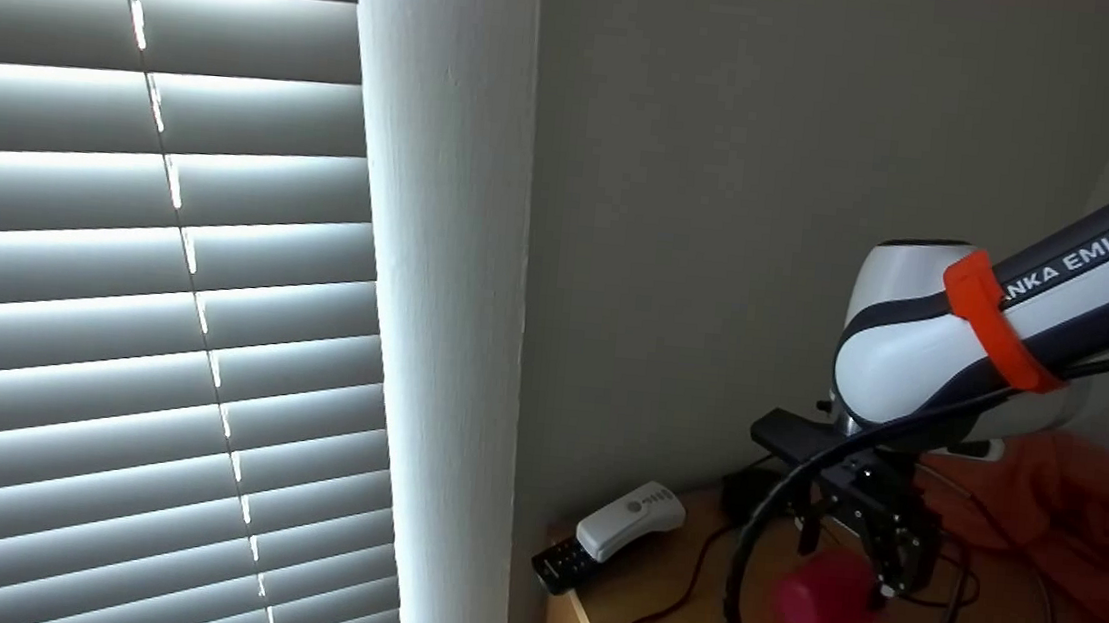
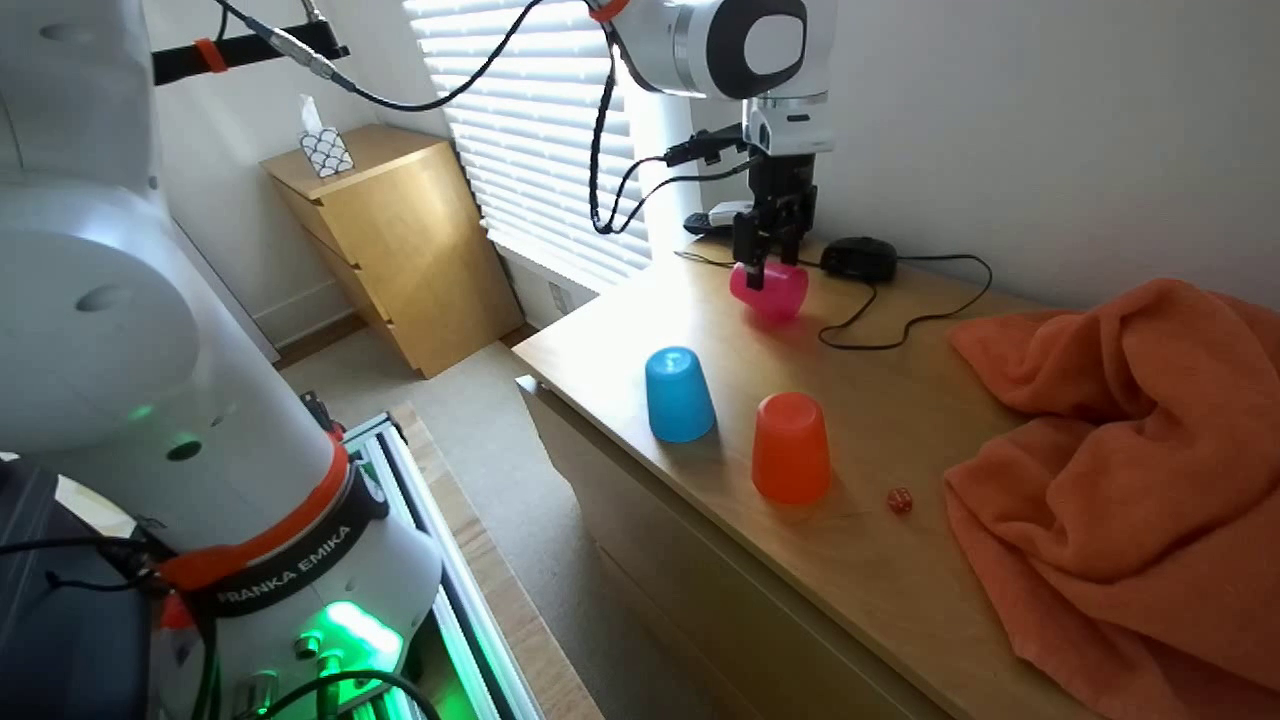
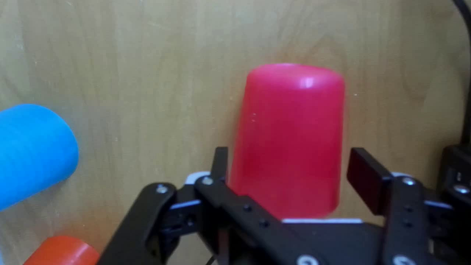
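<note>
My unclenched gripper [image 3: 292, 167] straddles the pink cup [image 3: 292, 125] off-centre in the wrist view, so I fear its closer nine-o'clock finger [image 3: 220, 163] may shove the cup toward three o'clock.

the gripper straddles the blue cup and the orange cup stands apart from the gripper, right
Not quite: the wrist view shows the gripper straddling the pink cup, not the blue cup. The orange cup does stand apart from the gripper.
</note>
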{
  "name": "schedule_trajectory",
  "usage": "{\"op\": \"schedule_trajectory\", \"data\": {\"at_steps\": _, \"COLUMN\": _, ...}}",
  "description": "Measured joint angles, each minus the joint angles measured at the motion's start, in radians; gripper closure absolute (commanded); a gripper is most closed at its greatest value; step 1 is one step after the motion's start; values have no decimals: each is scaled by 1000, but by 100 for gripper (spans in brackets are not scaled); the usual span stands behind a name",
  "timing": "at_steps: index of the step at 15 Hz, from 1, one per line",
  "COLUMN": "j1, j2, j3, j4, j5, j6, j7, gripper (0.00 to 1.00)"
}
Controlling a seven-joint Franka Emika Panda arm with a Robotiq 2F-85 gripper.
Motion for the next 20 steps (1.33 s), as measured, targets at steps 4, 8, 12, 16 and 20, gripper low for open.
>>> {"op": "schedule_trajectory", "data": {"at_steps": 4, "j1": -9, "j2": 51, "j3": 0, "j4": 7, "j5": 0, "j6": 26, "j7": -11, "gripper": 0}}
{"op": "schedule_trajectory", "data": {"at_steps": 8, "j1": -22, "j2": 64, "j3": 2, "j4": 13, "j5": 9, "j6": 33, "j7": -44, "gripper": 0}}
{"op": "schedule_trajectory", "data": {"at_steps": 12, "j1": -71, "j2": 50, "j3": 21, "j4": 14, "j5": 102, "j6": 28, "j7": -124, "gripper": 0}}
{"op": "schedule_trajectory", "data": {"at_steps": 16, "j1": -164, "j2": 27, "j3": 57, "j4": 13, "j5": 309, "j6": -65, "j7": -264, "gripper": 0}}
{"op": "schedule_trajectory", "data": {"at_steps": 20, "j1": -226, "j2": 13, "j3": 51, "j4": 2, "j5": 455, "j6": -101, "j7": -294, "gripper": 0}}
